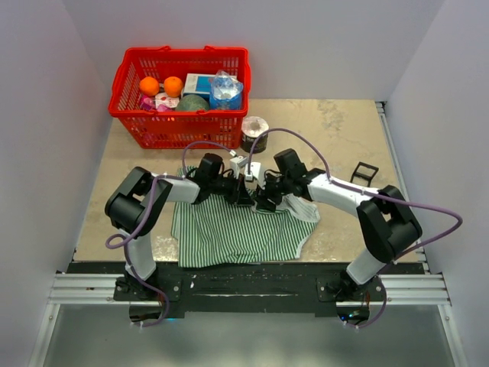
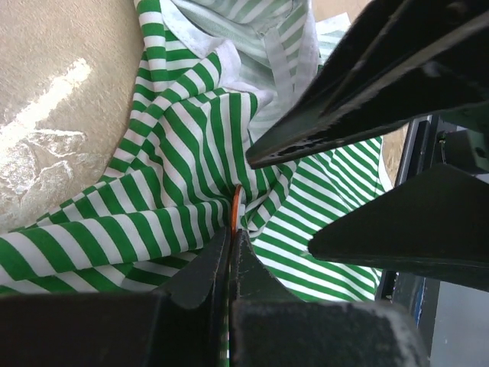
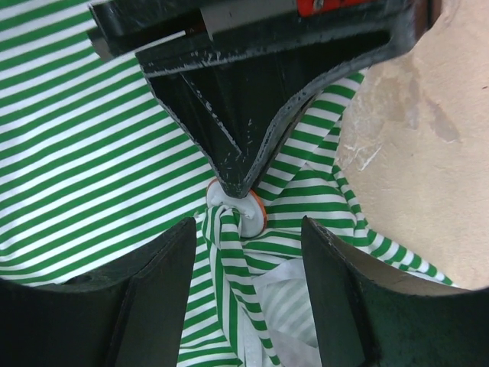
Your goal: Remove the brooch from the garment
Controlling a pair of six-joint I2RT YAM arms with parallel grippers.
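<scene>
Brooch (image 3: 243, 208), a tiny whitish orange-rimmed disc on the green-and-white striped garment (image 3: 92, 153), is pinched by the left gripper (image 2: 229, 238); right gripper (image 3: 248, 225) stands open.

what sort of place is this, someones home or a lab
Most likely a robot test cell in a lab, not a home: plain white walls box in a beige table, two arms are bolted to a metal rail at its near edge, and a red basket holds assorted props.

Plain pale walls (image 1: 306, 46) close in a beige, mottled table (image 1: 336, 122) on three sides; a metal rail (image 1: 76, 289) runs along its near edge
</scene>
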